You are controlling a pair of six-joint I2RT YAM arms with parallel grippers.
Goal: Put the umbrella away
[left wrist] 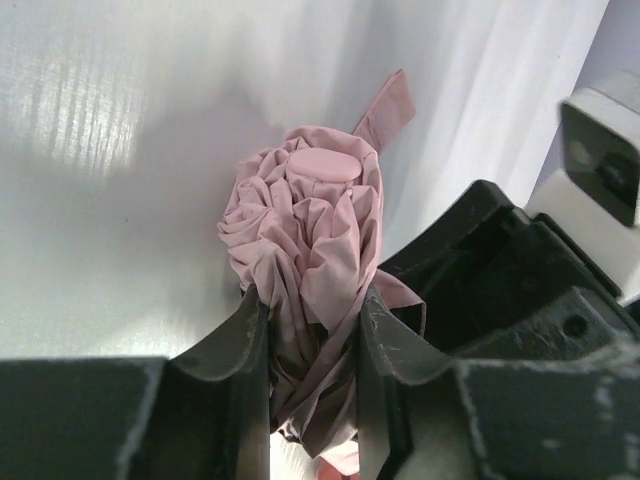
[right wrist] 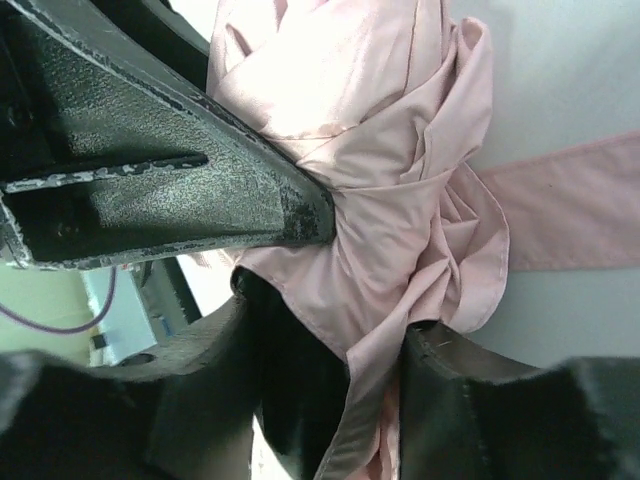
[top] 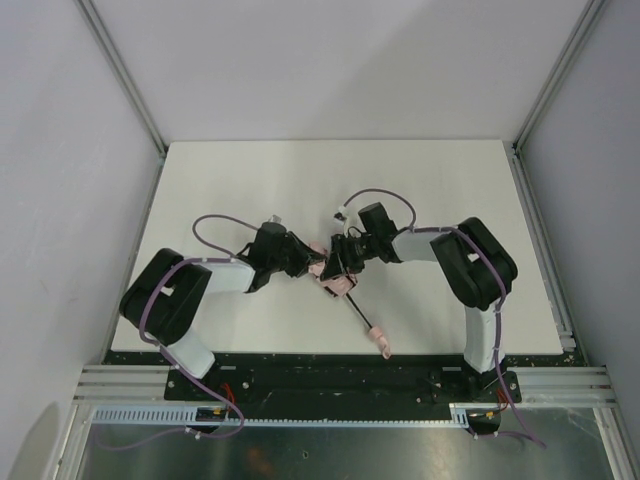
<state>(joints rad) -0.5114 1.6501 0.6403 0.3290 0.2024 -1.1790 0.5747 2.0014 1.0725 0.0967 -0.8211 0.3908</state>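
Note:
The umbrella (top: pixel 327 270) lies in the middle of the white table (top: pixel 250 190). Its pale pink fabric is bunched up, and its thin black shaft (top: pixel 362 316) runs toward the near right to the small pink handle (top: pixel 383 346). My left gripper (top: pixel 304 262) is shut on the fabric bundle from the left. In the left wrist view the gripper (left wrist: pixel 312 350) pinches the folds of the umbrella (left wrist: pixel 310 220) below its round pink cap (left wrist: pixel 322 164). My right gripper (top: pixel 342 262) holds the bundle from the right. In the right wrist view the gripper (right wrist: pixel 335 385) has the umbrella's fabric (right wrist: pixel 400 200) between its jaws.
A loose pink strap (left wrist: pixel 386 104) sticks out from the bundle and lies flat on the table in the right wrist view (right wrist: pixel 570 205). Both grippers are crowded together, and the left one's finger (right wrist: pixel 180 180) touches the fabric. Grey walls and aluminium posts (top: pixel 125 75) surround the table.

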